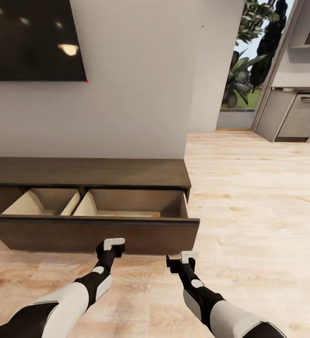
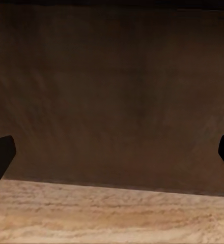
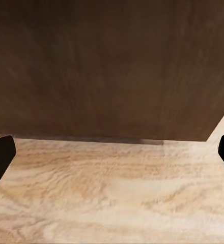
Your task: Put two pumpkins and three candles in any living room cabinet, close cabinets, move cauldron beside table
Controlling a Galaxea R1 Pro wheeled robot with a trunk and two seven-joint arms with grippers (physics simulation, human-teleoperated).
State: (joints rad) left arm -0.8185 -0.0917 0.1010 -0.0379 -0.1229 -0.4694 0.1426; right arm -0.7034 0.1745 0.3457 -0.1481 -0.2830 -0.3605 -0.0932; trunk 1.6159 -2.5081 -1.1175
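Pale wood floor [image 1: 249,197] | long low dark-brown wooden cabinet [image 1: 87,171] against wall, drawer pulled open | left gripper [image 1: 113,244] at drawer front, fingers spread | right gripper [image 1: 188,257] alongside, fingers spread, empty

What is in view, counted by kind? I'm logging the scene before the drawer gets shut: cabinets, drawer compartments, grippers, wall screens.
Cabinets: 3
Drawer compartments, left and right: 2
Grippers, left gripper and right gripper, both open: 2
Wall screen: 1
Total: 8
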